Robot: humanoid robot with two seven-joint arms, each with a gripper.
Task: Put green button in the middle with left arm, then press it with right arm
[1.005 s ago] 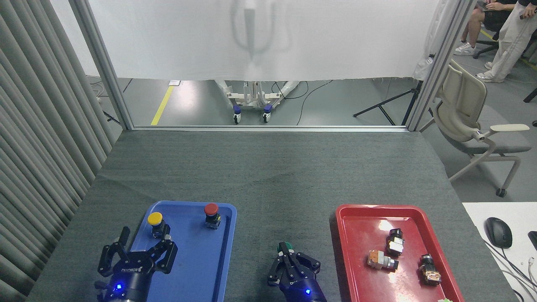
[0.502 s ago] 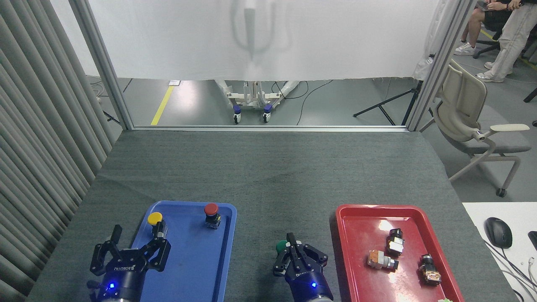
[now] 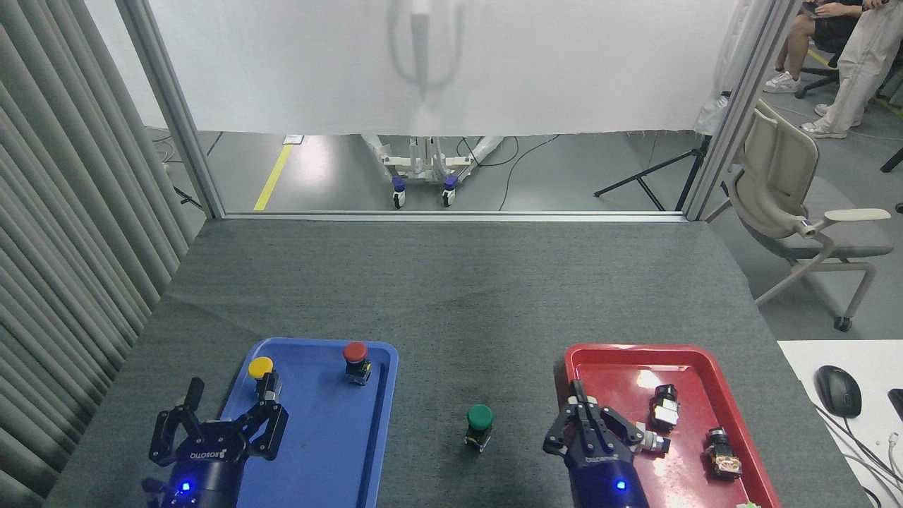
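- Green button (image 3: pixel 480 418) stands upright on the grey cloth of the table (image 3: pixel 451 296), between the blue tray (image 3: pixel 331 451) and the red tray (image 3: pixel 607 360), just to the left of the right tool (image 3: pixel 580 409) and apart from it.
- Right tool's fingers are drawn together to a point, holding nothing, over the red tray's left rim.
- Left tool (image 3: pixel 222 418) is spread wide and empty, well to the left of the button, beside the yellow button (image 3: pixel 261 368); the red button (image 3: pixel 355 353) stands beyond it.
- Placement looks done; the right tool is moving away from the button.
- Next, I judge, the right tool goes further right, over the red tray, and opens.
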